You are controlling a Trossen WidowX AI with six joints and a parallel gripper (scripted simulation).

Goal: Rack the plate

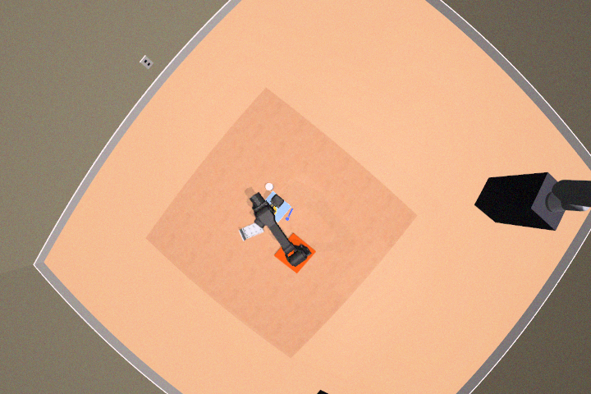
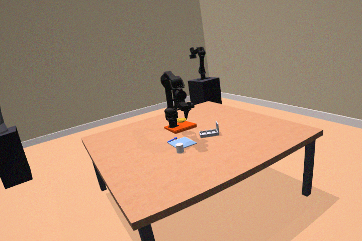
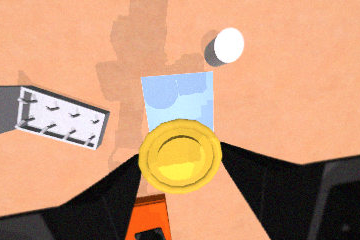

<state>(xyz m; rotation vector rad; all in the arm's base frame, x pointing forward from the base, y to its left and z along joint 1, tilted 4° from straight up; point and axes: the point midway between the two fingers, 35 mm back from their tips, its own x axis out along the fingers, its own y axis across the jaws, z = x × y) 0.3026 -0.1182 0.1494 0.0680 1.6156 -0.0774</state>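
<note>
Wrist view — pincer [image 1: 273, 209] [image 2: 183, 118] [image 3: 179, 152] wide, gripping yellow plate [image 1: 275, 208] [image 2: 181, 120] [image 3: 180, 156].

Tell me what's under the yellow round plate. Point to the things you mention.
The wrist view shows light-blue square sheet [image 1: 283, 211] [image 2: 187, 141] [image 3: 180, 102] running out of sight behind the yellow round plate [image 2: 181, 120] [image 3: 180, 156]; whatever the plate covers can't be seen.

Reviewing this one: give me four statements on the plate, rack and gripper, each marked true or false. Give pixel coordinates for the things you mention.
1. The plate [image 2: 181, 120] [image 3: 180, 156] is raised above the table. True.
2. The gripper [image 3: 179, 152] is open, with nothing in it. False: it is shut on the plate.
3. The dish rack [image 1: 251, 231] [image 2: 209, 134] [image 3: 63, 118] holds the plate in a slot. False: the plate is outside it.
4. The white cylinder [image 1: 268, 185] [image 2: 179, 147] [image 3: 228, 46] stands upright. True.
</note>
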